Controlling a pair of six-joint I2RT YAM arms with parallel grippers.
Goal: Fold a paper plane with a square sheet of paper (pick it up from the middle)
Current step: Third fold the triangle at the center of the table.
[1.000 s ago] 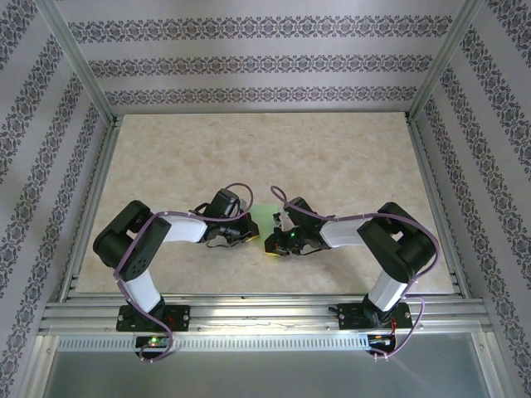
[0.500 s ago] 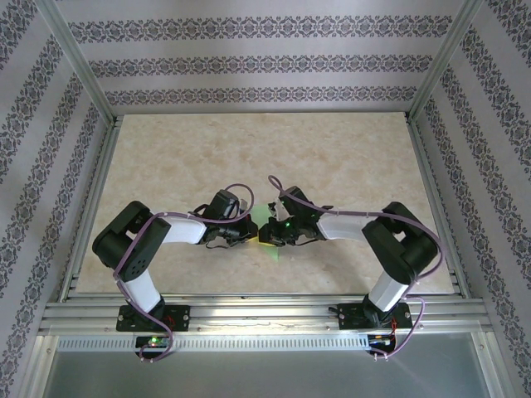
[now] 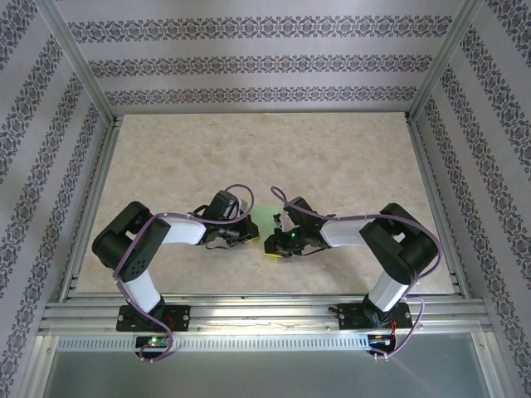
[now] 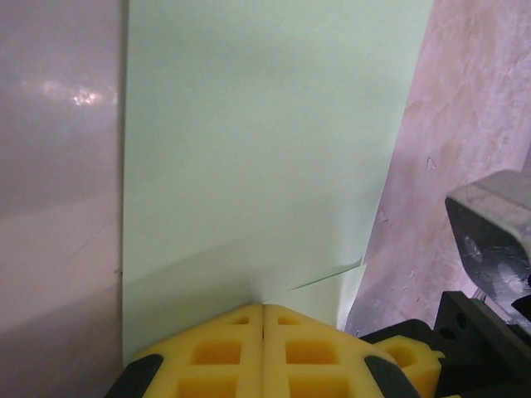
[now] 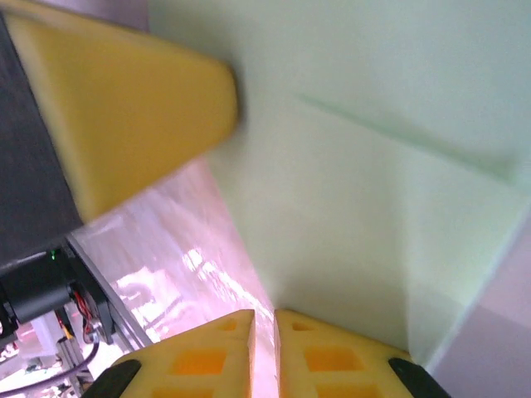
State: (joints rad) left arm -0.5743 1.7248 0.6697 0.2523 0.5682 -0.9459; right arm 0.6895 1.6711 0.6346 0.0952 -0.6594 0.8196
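The sheet of paper [image 3: 265, 216] is found low on the table [image 3: 274, 153], not far from its near edge and about halfway across, tucked between the two grippers; only a small pale green patch of it can be made out from above, with a thinner sliver just below the right gripper [image 3: 272, 245].

In the left wrist view the left gripper [image 4: 263, 319] is seen with its yellow fingers [image 4: 217, 352] pressed flat together, and the paper [image 4: 257, 149] looks to be pinched at its edge right at the tips; a short crease is visible near the lower right of the sheet, so it's been folded somewhere there.

In the right wrist view the right gripper [image 5: 264, 325] is shown with its fingers [image 5: 332, 356] a hair apart; a thin slit of table can be seen between them, and the paper [image 5: 373, 166] comes down to the tip of one finger without clearly being held. A diagonal fold line is seen across the sheet there too; a yellow finger of the left gripper is touching the sheet's top left.
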